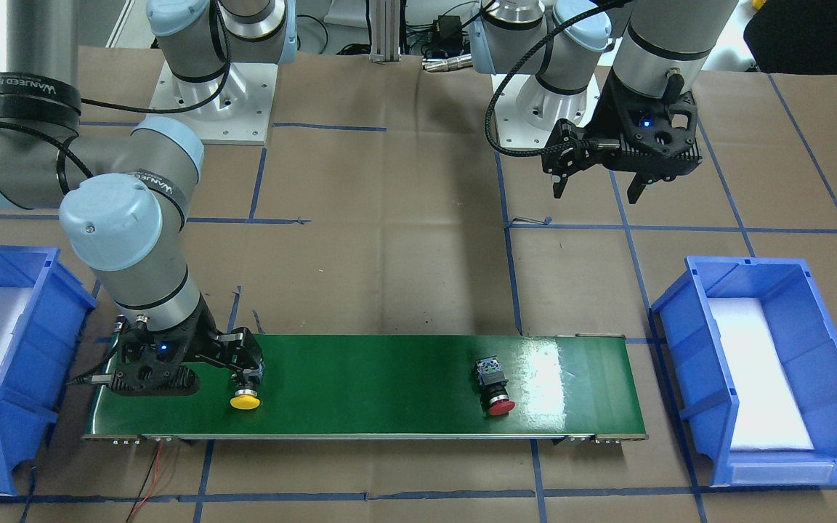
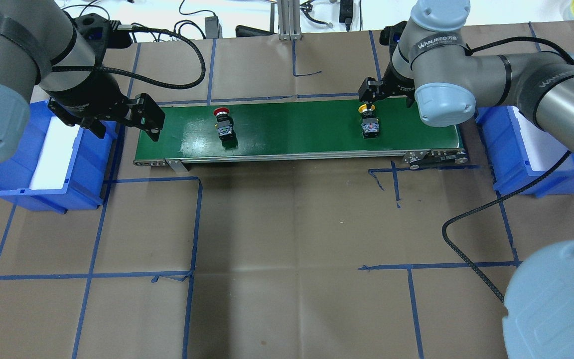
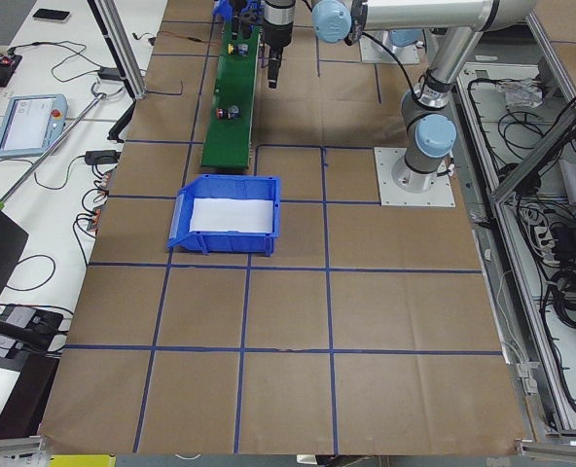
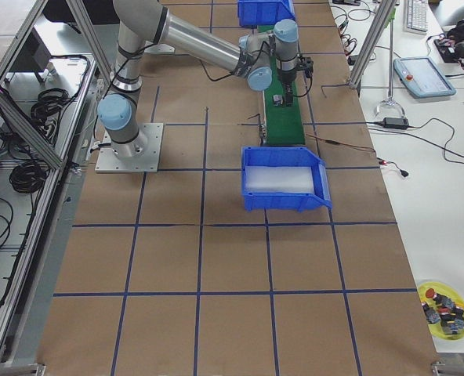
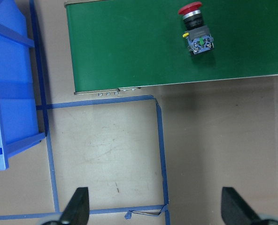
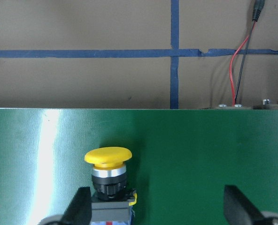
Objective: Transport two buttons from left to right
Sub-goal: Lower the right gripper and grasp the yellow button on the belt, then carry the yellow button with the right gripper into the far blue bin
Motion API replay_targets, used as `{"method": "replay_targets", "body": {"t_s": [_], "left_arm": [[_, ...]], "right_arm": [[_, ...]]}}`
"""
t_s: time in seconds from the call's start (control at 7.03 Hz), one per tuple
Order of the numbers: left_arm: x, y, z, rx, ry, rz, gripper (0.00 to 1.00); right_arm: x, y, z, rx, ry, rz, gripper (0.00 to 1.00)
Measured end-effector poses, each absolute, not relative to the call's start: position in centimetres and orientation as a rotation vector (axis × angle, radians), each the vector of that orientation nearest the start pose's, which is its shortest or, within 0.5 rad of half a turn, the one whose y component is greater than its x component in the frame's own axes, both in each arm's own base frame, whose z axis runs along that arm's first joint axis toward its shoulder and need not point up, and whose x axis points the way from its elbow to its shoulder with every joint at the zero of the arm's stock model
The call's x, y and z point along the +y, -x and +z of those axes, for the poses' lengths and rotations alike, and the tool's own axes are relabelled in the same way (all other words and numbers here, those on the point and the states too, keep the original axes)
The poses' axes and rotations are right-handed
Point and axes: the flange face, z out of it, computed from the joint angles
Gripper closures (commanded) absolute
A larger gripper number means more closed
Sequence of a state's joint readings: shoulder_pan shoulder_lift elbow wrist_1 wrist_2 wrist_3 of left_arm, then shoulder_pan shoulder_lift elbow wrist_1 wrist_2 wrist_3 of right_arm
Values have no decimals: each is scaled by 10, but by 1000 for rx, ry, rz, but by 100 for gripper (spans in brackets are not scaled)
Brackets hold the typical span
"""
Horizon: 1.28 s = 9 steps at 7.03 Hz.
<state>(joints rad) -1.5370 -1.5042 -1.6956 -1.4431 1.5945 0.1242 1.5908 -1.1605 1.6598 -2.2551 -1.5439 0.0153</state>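
The yellow-capped button [image 1: 245, 398] lies on its side near the right end of the green conveyor belt [image 1: 389, 385]. My right gripper [image 1: 208, 372] is open and low over the belt. In the right wrist view the yellow-capped button [image 6: 108, 164] sits between the fingers, close beside one finger [image 6: 80, 208]. The red-capped button [image 1: 495, 392] lies on the belt toward its left end; it also shows in the left wrist view [image 5: 195, 28]. My left gripper [image 1: 596, 189] is open and empty, raised above the brown table beside the belt's left end.
A blue bin [image 1: 687, 349] with a white liner stands past the belt's left end. Another blue bin [image 1: 48, 341] stands past its right end. Red and black wires [image 1: 153, 472] trail from the belt's far right corner. Blue tape lines cross the brown table.
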Motion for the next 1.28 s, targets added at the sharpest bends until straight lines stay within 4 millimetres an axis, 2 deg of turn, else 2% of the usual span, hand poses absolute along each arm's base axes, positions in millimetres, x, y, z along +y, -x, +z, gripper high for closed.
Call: {"method": "replay_targets", "body": {"t_s": [0.43,0.57,0.71,0.85,1.14,1.28], "left_arm": [[-474,115,471,3110,-140,-107,0],[-474,115,472,3111,-140,-108,0],[-474,116,472,3112,-140,-109,0],[-474,116,472,3113,-140,-110,0],[-474,116,472,3115,-140,-110,0],[-474,116,472,3116,-140,-110,0]], "right_arm": [[-629,-149,264,3103,12,-232,2],[-630,-149,251,3107,13,-199,23],[-632,-149,238,3111,14,-167,69],[-632,-148,230,3117,15,-125,91],[-631,-143,231,3126,16,-25,90],[-634,-138,244,3128,5,-31,90]]}}
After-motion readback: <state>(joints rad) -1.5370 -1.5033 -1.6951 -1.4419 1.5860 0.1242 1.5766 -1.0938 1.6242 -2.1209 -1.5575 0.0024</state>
